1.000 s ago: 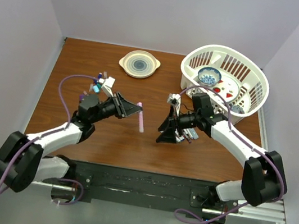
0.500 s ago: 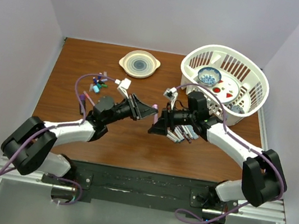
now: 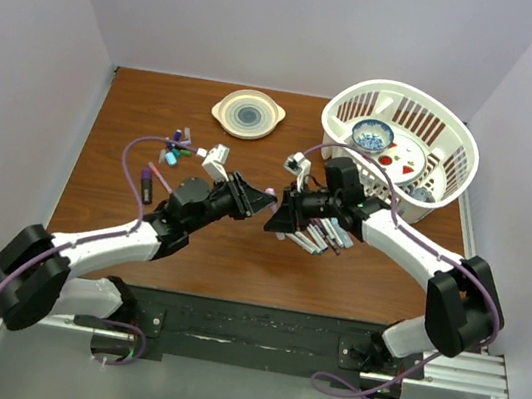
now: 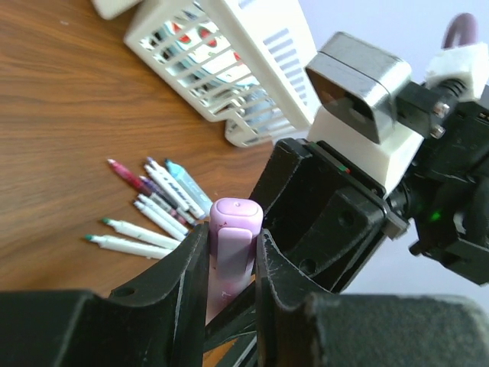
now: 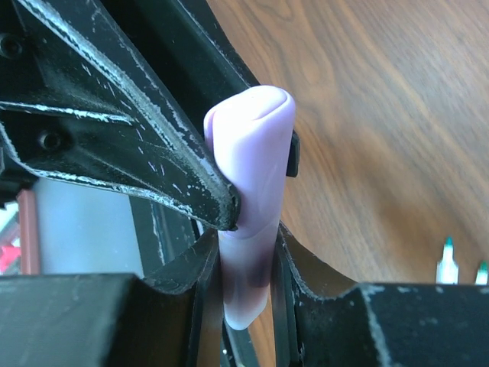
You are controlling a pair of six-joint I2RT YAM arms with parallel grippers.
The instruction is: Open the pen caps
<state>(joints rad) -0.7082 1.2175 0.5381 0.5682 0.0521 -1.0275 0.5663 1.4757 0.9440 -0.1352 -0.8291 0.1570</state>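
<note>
Pen cap on pen (lilac, mid-air)

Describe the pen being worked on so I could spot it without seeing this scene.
Start at the white basket at the far right of the table, then move left to where the left pincer and right pincer meet. The lilac pen is clamped between them; the other pens lie loose on the wood near the basket.
</note>
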